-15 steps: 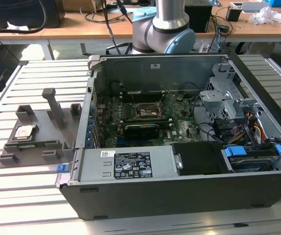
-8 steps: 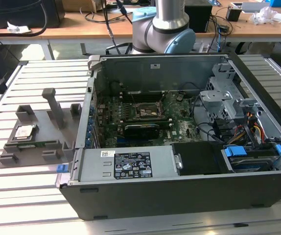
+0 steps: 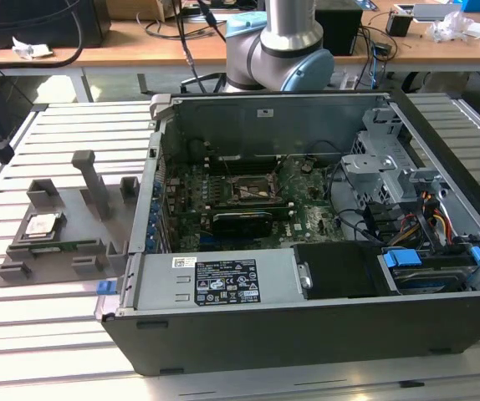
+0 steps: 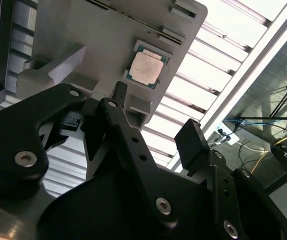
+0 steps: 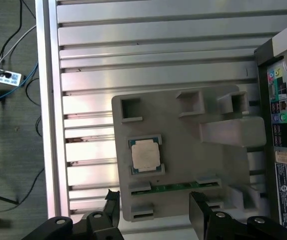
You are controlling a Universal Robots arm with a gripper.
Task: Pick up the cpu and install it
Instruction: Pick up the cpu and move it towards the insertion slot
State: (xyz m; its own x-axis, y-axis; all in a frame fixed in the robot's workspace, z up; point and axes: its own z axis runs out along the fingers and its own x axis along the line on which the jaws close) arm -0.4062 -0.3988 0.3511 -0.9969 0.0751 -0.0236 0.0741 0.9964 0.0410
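Note:
The cpu is a small silvery square chip lying flat in a recess of the grey holder block, on the slatted table at the exterior view's left. Both wrist views look down on it, with the cpu in its pale-rimmed seat. My gripper hovers well above the holder, open, its black fingers spread with nothing between them. The black square socket sits on the motherboard inside the open computer case.
A narrow green circuit strip lies in a slot of the holder beside the cpu. An upright post rises from the holder. Drive cages and cables crowd the case at the exterior view's right. The table edge and floor cables lie beyond.

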